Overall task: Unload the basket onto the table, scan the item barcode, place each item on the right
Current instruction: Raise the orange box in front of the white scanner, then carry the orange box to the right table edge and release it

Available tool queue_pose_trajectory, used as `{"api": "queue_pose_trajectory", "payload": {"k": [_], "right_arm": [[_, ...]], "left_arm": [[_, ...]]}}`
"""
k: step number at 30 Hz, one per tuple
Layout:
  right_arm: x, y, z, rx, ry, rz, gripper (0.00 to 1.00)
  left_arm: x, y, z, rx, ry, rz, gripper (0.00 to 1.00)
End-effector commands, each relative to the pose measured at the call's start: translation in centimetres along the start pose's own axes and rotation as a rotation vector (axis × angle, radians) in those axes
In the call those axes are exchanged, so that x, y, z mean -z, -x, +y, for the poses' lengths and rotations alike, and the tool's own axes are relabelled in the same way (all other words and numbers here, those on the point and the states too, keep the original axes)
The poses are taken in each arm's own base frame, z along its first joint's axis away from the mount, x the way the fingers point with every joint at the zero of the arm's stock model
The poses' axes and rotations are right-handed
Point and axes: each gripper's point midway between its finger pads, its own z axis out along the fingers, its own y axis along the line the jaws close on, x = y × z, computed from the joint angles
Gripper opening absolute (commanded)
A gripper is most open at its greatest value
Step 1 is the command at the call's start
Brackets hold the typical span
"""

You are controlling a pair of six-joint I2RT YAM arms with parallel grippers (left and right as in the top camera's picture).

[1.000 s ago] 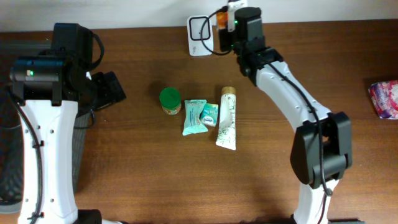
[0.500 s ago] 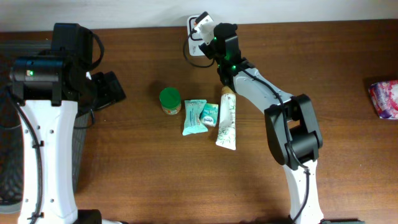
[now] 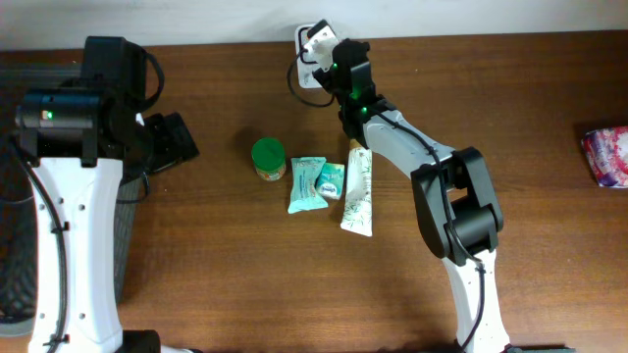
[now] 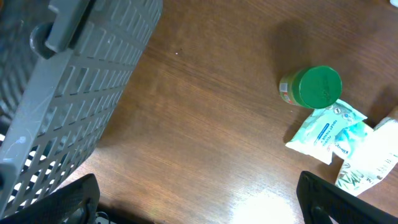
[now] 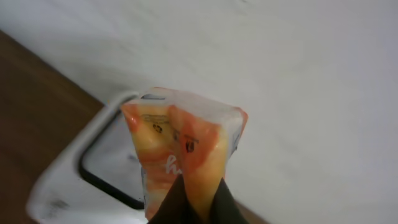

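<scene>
Right claw (image 5: 194,202), clenched on the orange-and-white soft packet (image 5: 180,146) (left claw (image 4: 198,193) hangs released), should turn its barcode face flat toward the dark window of the white rectangular scanner (image 5: 59,190).

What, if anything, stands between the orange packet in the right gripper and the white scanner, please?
Nothing visible does. The right gripper holds the orange packet directly in front of the white scanner, with no other item between them.

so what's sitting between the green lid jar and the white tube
In the overhead view, two packets: a larger teal packet beside the green-lidded jar, and a smaller teal packet next to the white tube.
</scene>
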Motion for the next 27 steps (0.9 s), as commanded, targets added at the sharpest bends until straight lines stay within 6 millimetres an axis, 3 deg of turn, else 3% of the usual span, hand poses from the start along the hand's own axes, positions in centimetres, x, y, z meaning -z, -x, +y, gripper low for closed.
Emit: {"api": "queue_pose_trajectory", "payload": {"k": [1, 7, 9, 12, 18, 20, 22, 27], "right_arm": [[-0.1, -1.2, -0.7, 0.287, -0.057, 0.078, 0.04], [-0.2, -0.2, 0.8, 0.312, 0.017, 0.013, 0.04], [-0.8, -1.1, 0.8, 0.302, 0.006, 0.014, 0.04], [-1.1, -2.1, 0.9, 0.109, -0.012, 0.043, 0.04], [-1.4, 2.8, -1.7, 0.059, -0.031, -0.049, 0.04], [-1.6, 1.1, -0.6, 0.074, 0.096, -0.005, 0.04], [-1.9, -0.9, -1.2, 0.074, 0.106, 0.046, 0.04], [-2.1, -0.7, -2.2, 0.060, 0.095, 0.022, 0.04]], "left_arm": [[0.8, 0.1, 0.2, 0.020, -0.011, -0.023, 0.99], [0.8, 0.1, 0.2, 0.020, -0.011, -0.022, 0.99], [0.8, 0.1, 0.2, 0.020, -0.011, -0.023, 0.99], [0.8, 0.1, 0.2, 0.020, -0.011, -0.023, 0.99], [0.8, 0.1, 0.2, 0.020, -0.011, -0.022, 0.99], [0.8, 0.1, 0.2, 0.020, -0.011, -0.022, 0.99], [0.8, 0.1, 0.2, 0.020, -0.011, -0.022, 0.99], [0.8, 0.1, 0.2, 0.020, -0.011, -0.022, 0.99]]}}
